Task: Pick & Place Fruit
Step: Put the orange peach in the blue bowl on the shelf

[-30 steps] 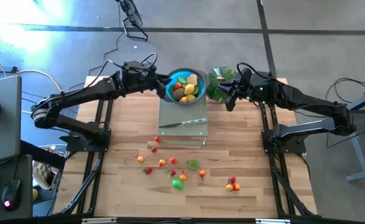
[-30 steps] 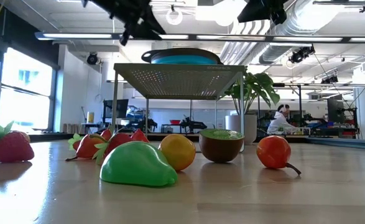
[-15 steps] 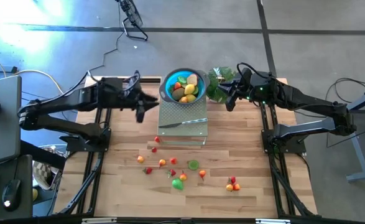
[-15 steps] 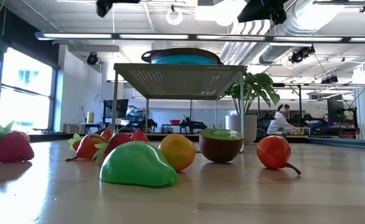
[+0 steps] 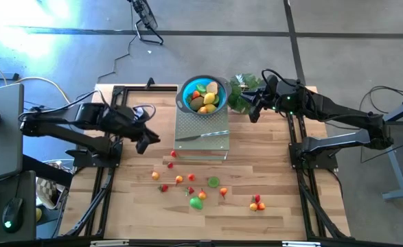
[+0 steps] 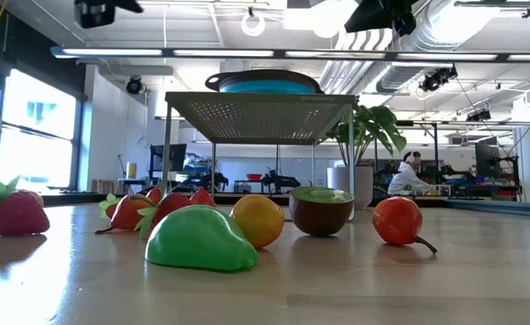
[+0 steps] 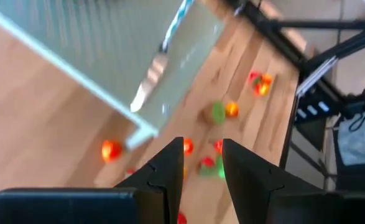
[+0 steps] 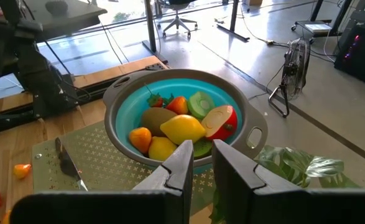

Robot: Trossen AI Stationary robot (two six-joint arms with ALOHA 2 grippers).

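**Left hand over bare wood, fruit split between bowl and worktop**

The left hand [image 5: 148,139] hangs above the wooden worktop [image 5: 270,219] just left of the perforated metal stand [image 5: 201,134], its fingers [image 7: 170,171] a narrow gap apart and holding nothing. The loose fruit [image 5: 196,201] lies nearer the front edge, apart from that hand: strawberries, orange pieces, a green pear and a halved kiwi in a scattered band, with a cluster of three off to the right. More fruit fills the blue bowl [image 5: 185,101] on the stand's far end, and a silver knife [image 5: 202,135] lies in front of the bowl. The right hand [image 5: 255,113] waits beside the bowl, by the leafy plant [image 5: 241,92], fingers [image 8: 179,163] close together and empty.

Bare wood is open left of the stand and along the front edge.

Beyond the worktop is a grey floor, and in the low view an open workshop with a person [image 6: 407,173] seated far back.
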